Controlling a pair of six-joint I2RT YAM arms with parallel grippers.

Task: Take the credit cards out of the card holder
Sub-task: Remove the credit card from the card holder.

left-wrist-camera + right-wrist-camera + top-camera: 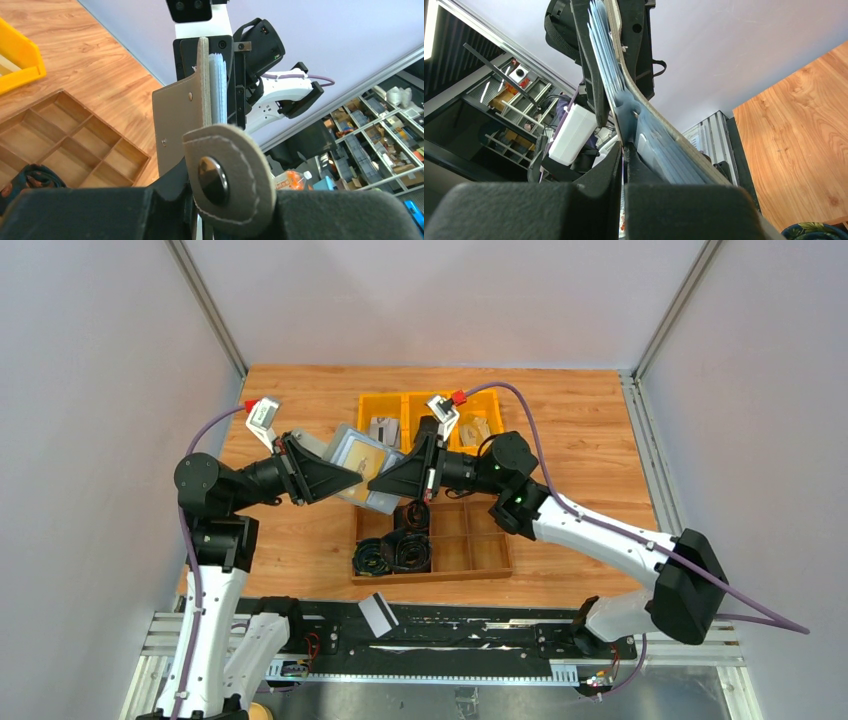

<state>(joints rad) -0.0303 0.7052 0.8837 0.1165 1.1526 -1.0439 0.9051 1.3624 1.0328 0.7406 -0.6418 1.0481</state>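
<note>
card holder stretched between two grippers, cards at the right arm's fingertips

holds aloft, between both arms and above a wooden divided tray (pixel 470 550) with coiled black cables (pixel 390 550), a soft grey folding card holder (pixel 177 120), its rounded snap flap (pixel 227 175) hanging open toward the left wrist camera. appears to clamp that flap end in the left gripper (pixel 357 474), with the holder rising from between the dark fingers. shows, packed edge-on inside, a stack of thin clear bluish plastic card sleeves, free ends pointing straight at the right gripper (pixel 624 160). presses that gripper fully together at the sleeves' edge; cannot tell whether a card sits caught in the slit. sets the holder's long axis gripper to gripper, roughly left to right over the wooden table (pixel 580 440), so any pull looks bound to run along that line, away from the left arm. puts the right arm nearer the cards by far. hides the number of cards and their print behind fingers and blur. leaves one pale card with a dark stripe (pixel 378 613) lying apart on the black base rail (pixel 480 625) between the arm bases, judged already out. renders the contents of the yellow plastic bins (pixel 380 398) beyond too small to name.
</note>
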